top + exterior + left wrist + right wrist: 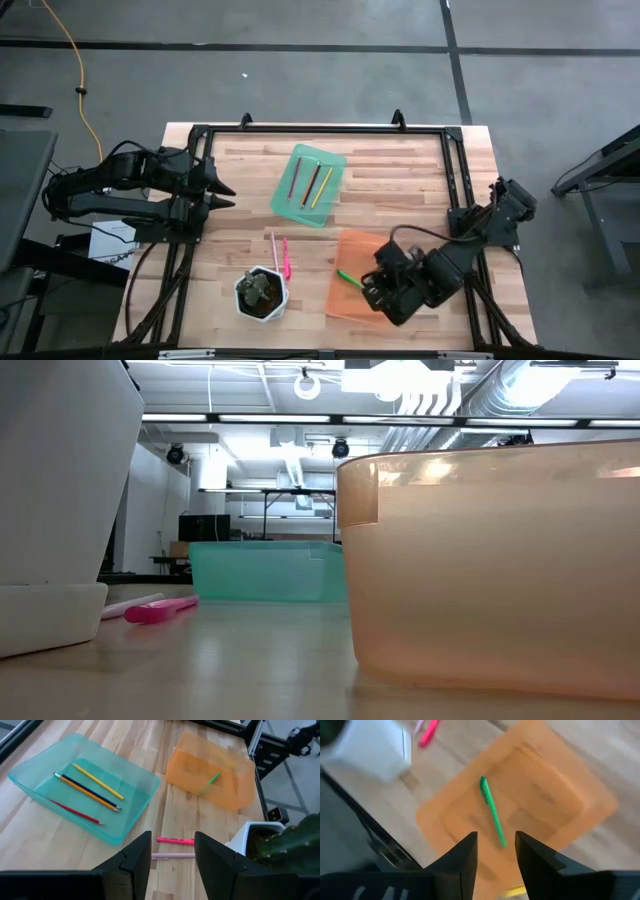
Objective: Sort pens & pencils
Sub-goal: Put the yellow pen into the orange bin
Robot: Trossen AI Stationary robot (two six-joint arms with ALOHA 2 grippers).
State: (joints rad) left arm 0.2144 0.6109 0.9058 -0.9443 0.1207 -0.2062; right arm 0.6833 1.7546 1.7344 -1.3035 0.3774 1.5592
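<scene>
The green tray [308, 185] holds four pencils: yellow [97, 781], black, orange and red. The bright green pen [492, 812] lies inside the orange tray [362, 262], one end against its wall. On the bare wood between tray and pot lie the pink pen [285, 257] and the pale peach one [273, 246]. My right gripper [495, 851] hovers open above the orange tray, just past the green pen's end. A yellow bit [512, 892] shows below its fingers. My left gripper [222, 195] waits open at the table's left side.
The white hexagonal plant pot [262, 293] stands near the table's near edge, close beside the pink and peach pens. A black frame [320, 130] runs around the tabletop. Bare wood lies between the two trays.
</scene>
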